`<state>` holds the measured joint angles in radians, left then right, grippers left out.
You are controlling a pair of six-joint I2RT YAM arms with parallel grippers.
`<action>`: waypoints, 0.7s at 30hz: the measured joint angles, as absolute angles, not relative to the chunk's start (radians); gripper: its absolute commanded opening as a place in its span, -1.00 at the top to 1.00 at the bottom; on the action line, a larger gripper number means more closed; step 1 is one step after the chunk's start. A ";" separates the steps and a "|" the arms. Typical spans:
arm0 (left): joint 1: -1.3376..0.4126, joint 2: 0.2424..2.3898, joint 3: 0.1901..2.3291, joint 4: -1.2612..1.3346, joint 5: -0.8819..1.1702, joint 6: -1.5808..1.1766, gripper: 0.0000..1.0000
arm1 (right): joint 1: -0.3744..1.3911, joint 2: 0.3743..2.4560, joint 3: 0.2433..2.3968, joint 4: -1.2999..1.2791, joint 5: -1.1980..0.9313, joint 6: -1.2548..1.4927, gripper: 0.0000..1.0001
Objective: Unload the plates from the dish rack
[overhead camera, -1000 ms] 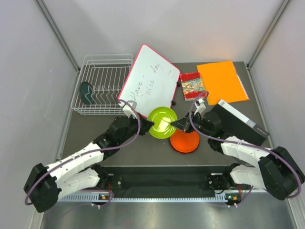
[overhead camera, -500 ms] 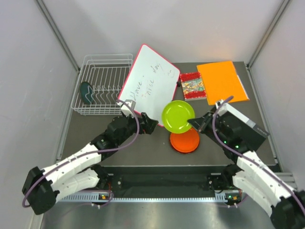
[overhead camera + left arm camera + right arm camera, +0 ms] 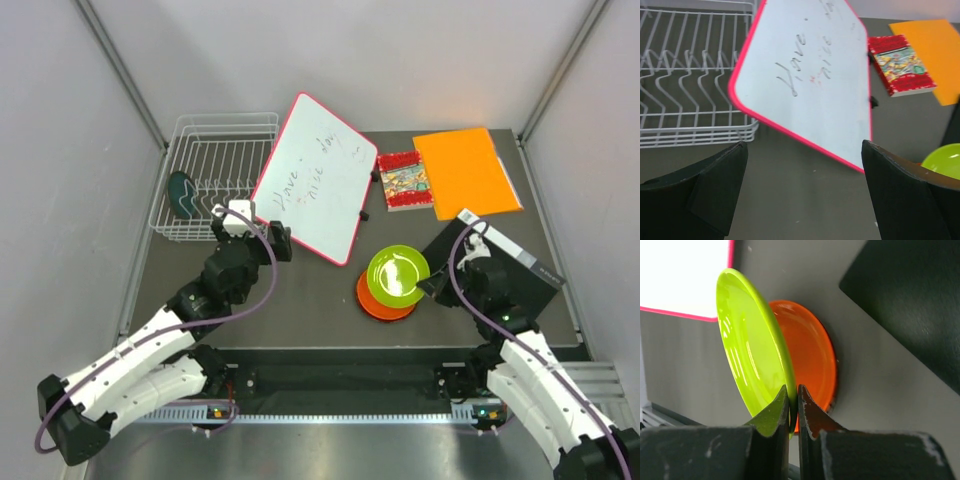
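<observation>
My right gripper (image 3: pixel 428 288) (image 3: pixel 792 390) is shut on the rim of the lime green plate (image 3: pixel 398 276) (image 3: pixel 750 360). It holds that plate tilted just over the orange plate (image 3: pixel 372 300) (image 3: pixel 812 355), which lies flat on the table. The white wire dish rack (image 3: pixel 215 135) (image 3: pixel 690 90) stands at the back left. A dark teal plate (image 3: pixel 181 193) stands upright at its left end. My left gripper (image 3: pixel 250 228) (image 3: pixel 803 144) hangs open and empty over bare table between the rack and the whiteboard's near corner.
A pink-framed whiteboard (image 3: pixel 315 175) (image 3: pixel 805 80) leans beside the rack. To the right of it lie a red patterned booklet (image 3: pixel 403 180) (image 3: pixel 900 65) and an orange folder (image 3: pixel 465 170). A black box (image 3: pixel 510 265) sits at the right, close behind my right gripper.
My left gripper let go of the green plate, opened and drew back left toward the rack. My right gripper lifted the plate, then brought it down over the orange plate.
</observation>
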<state>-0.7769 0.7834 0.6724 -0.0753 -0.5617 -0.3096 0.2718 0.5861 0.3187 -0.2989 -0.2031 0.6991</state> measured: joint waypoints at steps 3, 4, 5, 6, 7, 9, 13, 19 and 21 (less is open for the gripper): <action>-0.777 0.773 0.672 -0.105 -0.621 -0.284 -0.98 | 0.272 0.611 0.299 -0.307 -0.203 0.699 1.00; -0.777 0.768 0.672 -0.110 -0.633 -0.281 -0.98 | 0.272 0.627 0.299 -0.307 -0.203 0.699 1.00; -0.777 0.763 0.670 -0.113 -0.642 -0.280 -0.98 | 0.272 0.638 0.299 -0.304 -0.204 0.699 1.00; -0.777 0.757 0.667 -0.113 -0.650 -0.279 -0.98 | 0.272 0.653 0.294 -0.293 -0.207 0.699 1.00; -0.777 0.750 0.662 -0.114 -0.656 -0.279 -0.98 | 0.272 0.665 0.292 -0.290 -0.210 0.699 1.00; -0.777 0.741 0.651 -0.115 -0.669 -0.281 -0.98 | 0.272 0.679 0.287 -0.280 -0.215 0.699 1.00; -0.777 0.739 0.630 -0.125 -0.683 -0.282 -0.98 | 0.272 0.698 0.286 -0.269 -0.230 0.698 1.00; -0.776 0.727 0.624 -0.139 -0.754 -0.261 -0.98 | 0.272 0.734 0.286 -0.256 -0.268 0.695 0.91; -0.772 0.709 0.624 -0.140 -0.773 -0.252 -0.98 | 0.272 0.738 0.286 -0.252 -0.276 0.691 0.76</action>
